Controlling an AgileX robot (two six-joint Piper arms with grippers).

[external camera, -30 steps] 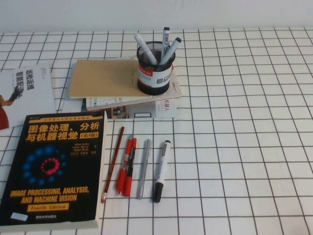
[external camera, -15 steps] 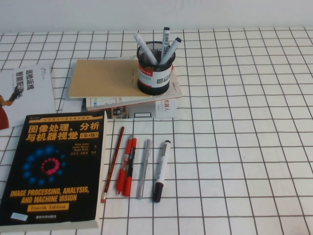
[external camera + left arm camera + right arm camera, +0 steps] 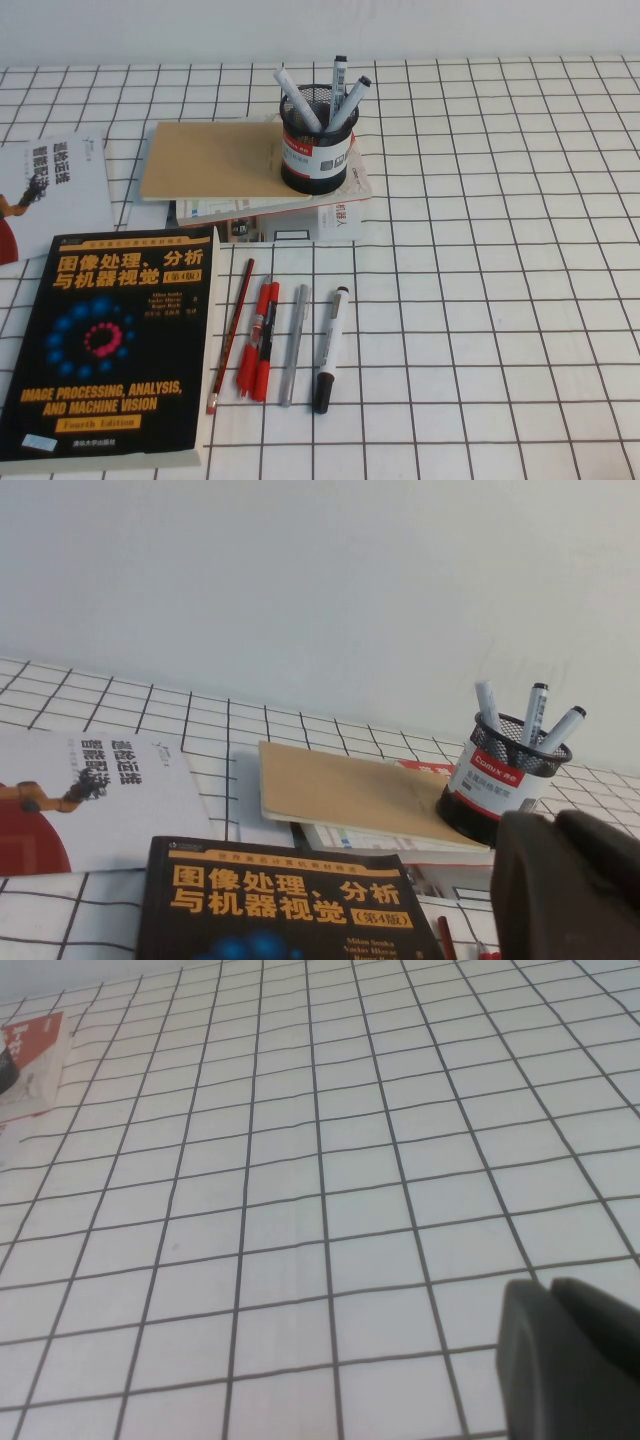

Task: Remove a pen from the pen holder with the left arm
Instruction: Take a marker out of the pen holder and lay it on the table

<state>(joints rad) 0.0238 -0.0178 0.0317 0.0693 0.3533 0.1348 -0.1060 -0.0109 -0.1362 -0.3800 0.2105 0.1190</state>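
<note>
Start of the task, with no pen lifted yet. The pen holder (image 3: pixel 318 140), a black mesh cup, stands at the far centre of the checked worktop (image 3: pixel 500 300), on the right end of a brown folder (image 3: pixel 215 160) that tops a low stack of papers. It holds three pens: a left pen (image 3: pixel 298 98) leaning left, a middle pen (image 3: pixel 339 80) almost upright, and a right pen (image 3: pixel 352 100) leaning right. All three have their tail ends up, so each long axis runs steeply upward out of the rim. Neither arm shows in the high view. In the left wrist view the left tool (image 3: pixel 560 830) is clenched on nothing and hangs above the near left of the worktop, beside a black book (image 3: pixel 105 345). The holder lies well apart from it, farther away and to the right. The right tool (image 3: pixel 552 1295) hovers over bare cloth on the right, and its state cannot be told. Four more pens (image 3: pixel 290 345) lie in a row on the near worktop, outside the holder. The reach probably calls for releasing the left tool, then closing from above on one tail end.
</note>
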